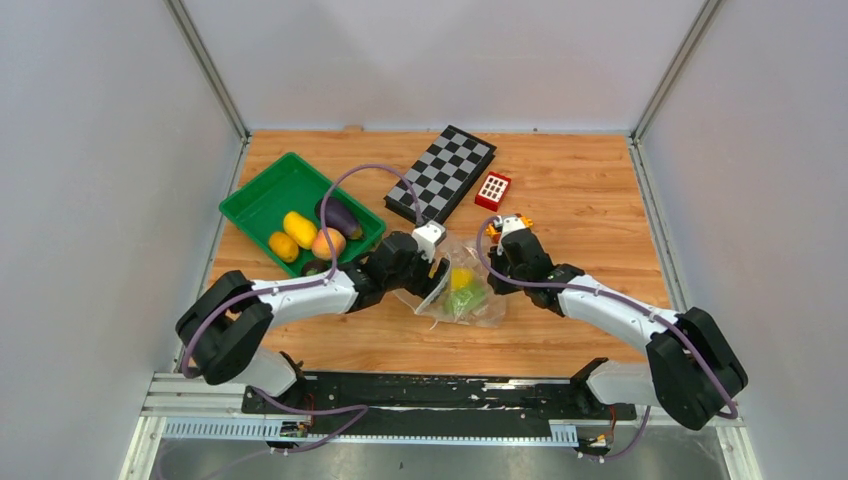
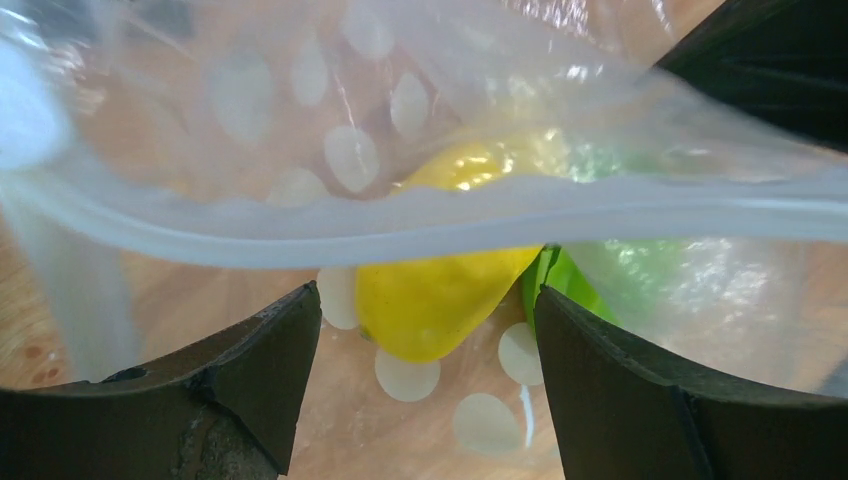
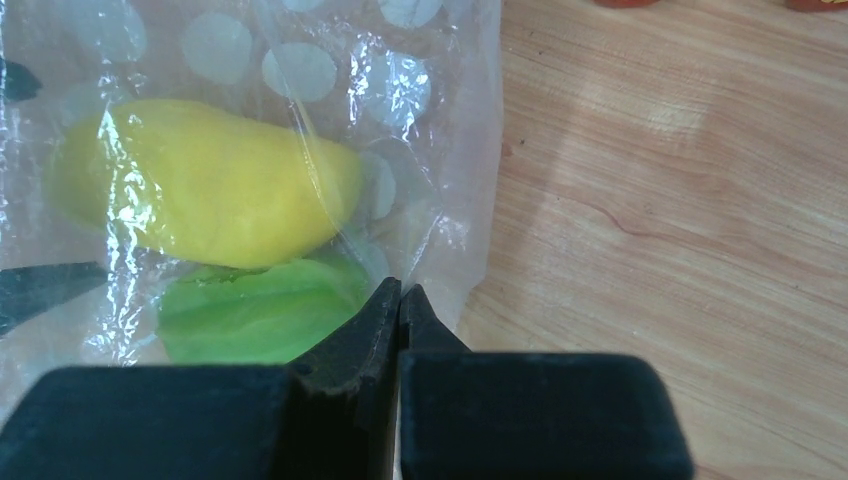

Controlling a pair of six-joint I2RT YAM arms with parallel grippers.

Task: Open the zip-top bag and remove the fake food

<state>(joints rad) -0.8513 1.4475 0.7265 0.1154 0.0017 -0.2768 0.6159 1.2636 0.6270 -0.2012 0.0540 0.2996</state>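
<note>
The zip-top bag lies on the table between my two grippers, clear with white dots. Inside it are a yellow piece and a green star fruit. My left gripper is open at the bag's mouth. In the left wrist view the zip strip runs across above the left gripper, and the yellow piece and the star fruit lie just ahead. My right gripper is shut on the bag's edge, beside the yellow piece and the star fruit.
A green tray at the left holds a purple eggplant, two yellow-orange pieces, a peach and a small dark piece. A chessboard and a red block lie at the back. A toy car sits behind the right gripper.
</note>
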